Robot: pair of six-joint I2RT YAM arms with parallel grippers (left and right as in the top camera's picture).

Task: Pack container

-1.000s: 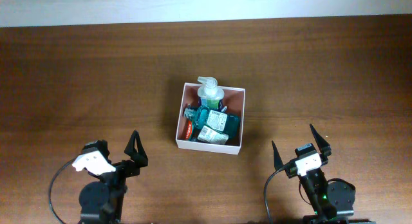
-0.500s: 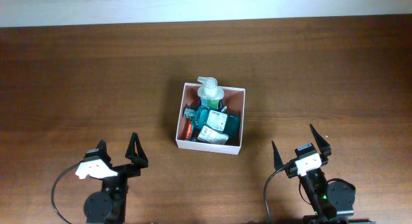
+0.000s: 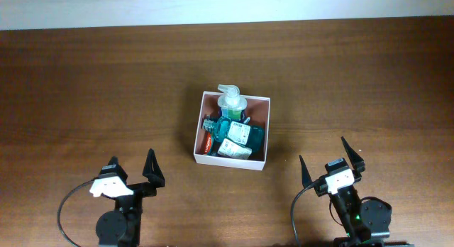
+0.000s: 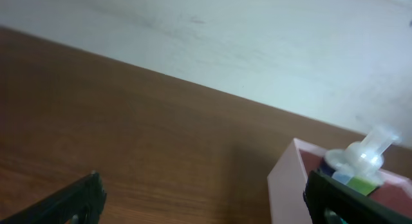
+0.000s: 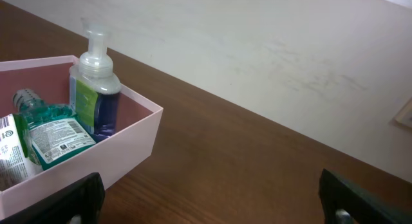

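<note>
The container [image 3: 267,130], a square white box with a pinkish inside, sits mid-table and holds a clear pump bottle [image 3: 231,101], a teal bottle [image 3: 234,133], a white-labelled packet [image 3: 235,150] and a red item [image 3: 206,142]. My left gripper [image 3: 132,167] is open and empty at the front left, apart from the box. My right gripper [image 3: 328,153] is open and empty at the front right. The left wrist view shows the box corner [image 4: 291,179] and pump bottle [image 4: 360,161]. The right wrist view shows the box [image 5: 129,143], pump bottle [image 5: 94,89] and teal bottle [image 5: 55,132].
The brown wooden table [image 3: 106,84] runs back to a white wall [image 3: 213,6]. Black cables [image 3: 62,204] loop beside each arm base at the front edge.
My left arm has turned to face straight ahead. The right arm and the box contents have not moved.
</note>
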